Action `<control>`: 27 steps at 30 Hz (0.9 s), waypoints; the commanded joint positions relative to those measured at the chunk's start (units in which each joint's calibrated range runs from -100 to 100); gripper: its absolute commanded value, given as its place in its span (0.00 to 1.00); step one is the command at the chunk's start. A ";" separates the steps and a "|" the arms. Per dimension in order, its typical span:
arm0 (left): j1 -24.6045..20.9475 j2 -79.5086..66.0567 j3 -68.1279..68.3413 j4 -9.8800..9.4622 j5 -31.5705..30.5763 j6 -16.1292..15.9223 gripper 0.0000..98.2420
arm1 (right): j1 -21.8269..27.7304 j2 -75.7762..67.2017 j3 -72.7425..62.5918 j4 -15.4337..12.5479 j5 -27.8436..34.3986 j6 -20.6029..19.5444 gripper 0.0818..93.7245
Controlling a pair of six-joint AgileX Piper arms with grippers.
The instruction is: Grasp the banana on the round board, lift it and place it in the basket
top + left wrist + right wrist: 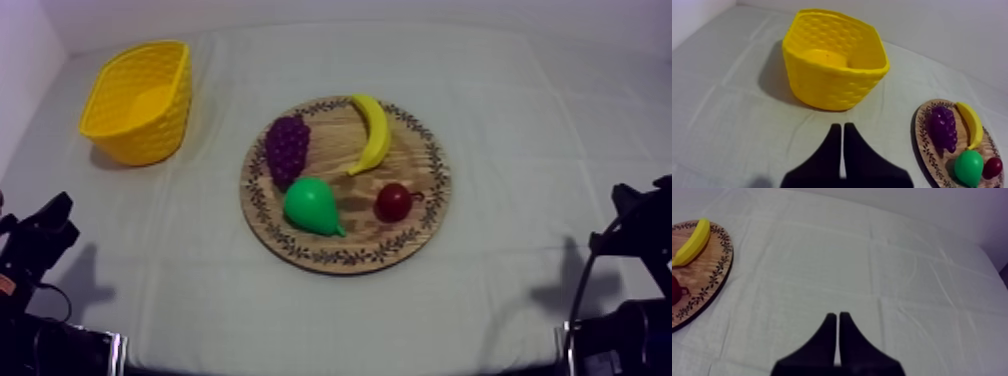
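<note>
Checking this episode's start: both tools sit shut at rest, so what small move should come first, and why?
Probably raise the left tool toward the banana: it lies untouched on the wooden board, and the yellow basket stands on the left arm's side.

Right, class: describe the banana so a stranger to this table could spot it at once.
Find the round wooden board in the middle of the table. The banana lies on its far side, beyond the small red fruit. It alone is long, curved and yellow; the grapes are purple, the pear green.
</note>
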State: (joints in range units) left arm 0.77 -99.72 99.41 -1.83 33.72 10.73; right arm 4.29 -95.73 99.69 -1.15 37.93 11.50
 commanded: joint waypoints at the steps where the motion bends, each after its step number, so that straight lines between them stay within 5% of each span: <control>1: -0.01 -0.02 0.03 -0.01 -0.01 -0.94 0.00 | 0.00 -0.02 -0.03 0.01 -0.03 -0.05 0.00; 19: -0.01 -0.02 0.03 -0.01 -0.01 -0.95 0.00 | 0.00 -0.02 -0.03 0.01 -0.03 -0.05 0.00; 24: -0.01 -0.02 0.03 -0.01 -0.01 -6.61 0.00 | 0.00 -0.02 -0.03 0.01 -0.03 -0.05 0.00; 27: -0.01 -0.02 0.03 -0.01 -0.01 -5.82 0.00 | 0.00 -0.02 -0.03 0.01 -0.03 -0.05 0.00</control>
State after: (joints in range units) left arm 0.77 -99.72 99.41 -1.83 33.72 5.41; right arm 4.29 -95.73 99.69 -1.15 37.93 11.44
